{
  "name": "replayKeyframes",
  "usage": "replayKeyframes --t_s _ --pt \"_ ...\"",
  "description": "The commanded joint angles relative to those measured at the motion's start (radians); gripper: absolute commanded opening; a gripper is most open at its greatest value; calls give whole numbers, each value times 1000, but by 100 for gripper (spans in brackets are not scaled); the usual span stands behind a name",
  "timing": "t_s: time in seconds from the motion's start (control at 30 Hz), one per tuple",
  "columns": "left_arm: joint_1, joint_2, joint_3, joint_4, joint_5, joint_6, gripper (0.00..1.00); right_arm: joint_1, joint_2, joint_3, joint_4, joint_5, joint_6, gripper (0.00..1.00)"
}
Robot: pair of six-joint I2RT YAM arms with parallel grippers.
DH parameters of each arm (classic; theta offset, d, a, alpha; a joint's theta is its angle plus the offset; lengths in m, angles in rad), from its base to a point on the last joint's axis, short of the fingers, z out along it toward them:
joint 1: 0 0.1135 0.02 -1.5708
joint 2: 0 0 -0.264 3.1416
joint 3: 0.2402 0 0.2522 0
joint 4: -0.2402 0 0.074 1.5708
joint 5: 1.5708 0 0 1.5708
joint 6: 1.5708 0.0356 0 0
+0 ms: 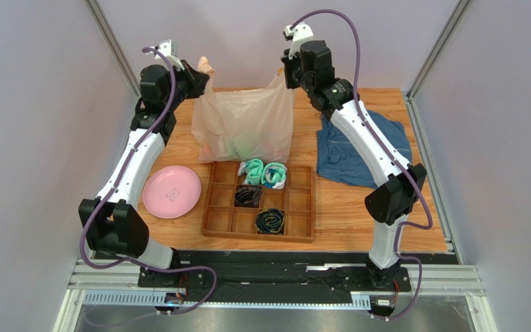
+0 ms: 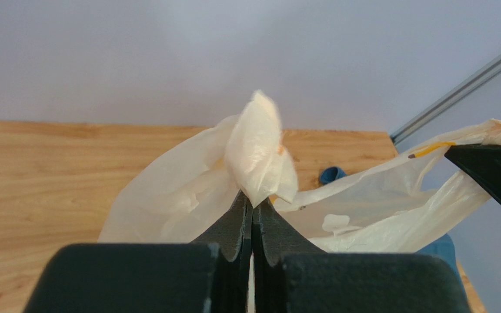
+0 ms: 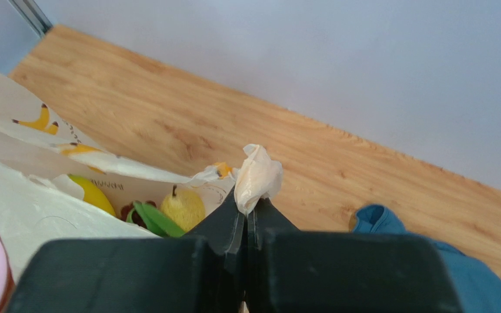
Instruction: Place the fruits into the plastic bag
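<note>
At the wooden desk's (image 1: 337, 207) far edge, the left gripper (image 2: 253, 205) and right gripper (image 3: 246, 208) each clamp a handle of the translucent cream banana-printed plastic bag (image 1: 244, 124). Small toy fruits (image 3: 182, 205) sit inside and none shows outside, so the task seems essentially finished.

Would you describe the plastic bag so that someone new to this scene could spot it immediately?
On the wooden table, look behind the divided tray, at the far side. There the plastic bag is held up, one handle pinched in the left gripper and one in the right gripper. It alone is translucent cream with banana prints, unlike the blue cloth beside it.
</note>
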Motion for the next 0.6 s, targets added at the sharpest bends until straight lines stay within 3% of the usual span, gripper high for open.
replayKeyframes --t_s 0.0,0.17,0.37,0.57 --pt "9 -51 105 82 5 11 0 0 -65 88 76 38 -14 0" --pt "14 1 139 94 25 31 0 -8 -82 56 113 79 -54 0" --pt "15 73 88 117 68 66 0 -22 -71 -88 152 88 -81 0" --pt "15 74 50 111 88 68 0 -27 -54 -116 130 96 -83 0"
